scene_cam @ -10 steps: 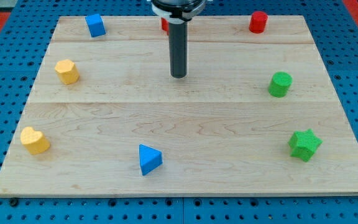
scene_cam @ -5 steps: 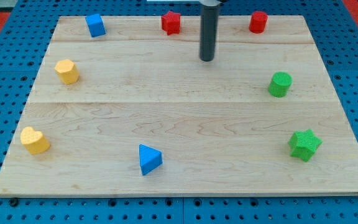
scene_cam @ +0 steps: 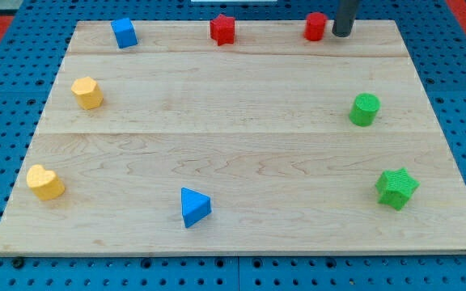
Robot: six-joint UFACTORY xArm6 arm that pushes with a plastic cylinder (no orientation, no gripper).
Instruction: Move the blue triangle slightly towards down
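Our tip (scene_cam: 342, 34) stands at the view's top edge of the wooden board (scene_cam: 233, 153), just beside the red cylinder (scene_cam: 315, 27) on its right, and well apart from the blue triangle (scene_cam: 194, 207) near the bottom edge. There are no jaws to tell of, only the bare rod. The approach is not yet made: we judge the next move must bring our tip just above the triangle, then push gently downward.

Colours on the pale wooden board

A light, grained wooden board (scene_cam: 241, 162) is set on a blue pegboard (scene_cam: 6, 267) dotted with dark holes, with red patches seen at the view's top corners. The blocks are coloured thus: blue triangle (scene_cam: 193, 207), blue cube (scene_cam: 124, 33), red star (scene_cam: 222, 29), red cylinder (scene_cam: 315, 27), yellow hexagon (scene_cam: 87, 93), yellow heart (scene_cam: 45, 182), green cylinder (scene_cam: 365, 109), green star (scene_cam: 396, 188). The rod is dark grey down to my tip (scene_cam: 342, 34).
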